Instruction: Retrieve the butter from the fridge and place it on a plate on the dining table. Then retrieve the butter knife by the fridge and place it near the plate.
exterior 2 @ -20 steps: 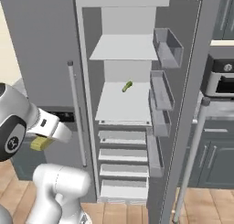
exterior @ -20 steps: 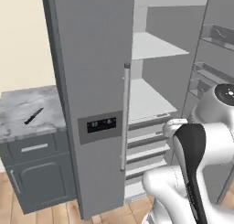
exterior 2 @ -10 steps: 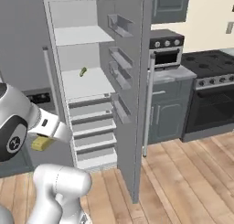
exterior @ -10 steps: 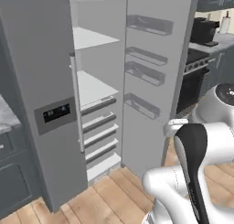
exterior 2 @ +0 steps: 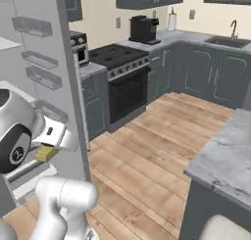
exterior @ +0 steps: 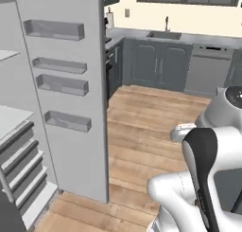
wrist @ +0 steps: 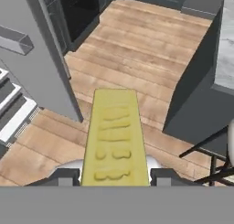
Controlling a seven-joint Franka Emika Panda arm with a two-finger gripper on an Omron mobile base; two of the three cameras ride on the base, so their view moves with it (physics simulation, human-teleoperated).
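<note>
The fridge is standing open along the left side of the left base view, its door swung out toward the middle of the frame and showing four door bins, with inner shelves and drawers sitting at the far left edge. In the right base view the same door edge is running down the upper left of the frame. The wooden floor is filling the centre of both base views. A black stove is sitting at upper centre of the right base view, with a dark coffee machine standing on the counter above it and a sink faucet showing at the upper right. The dining table, marble-topped over a dark base, is occupying the lower right of the right base view and the right edge of the hand view. The gripper is clamping the butter, a yellow stick running up the centre of the hand view from between the two fingertips; in the right base view the butter is peeking out at the left, just beneath the white wrist.
</note>
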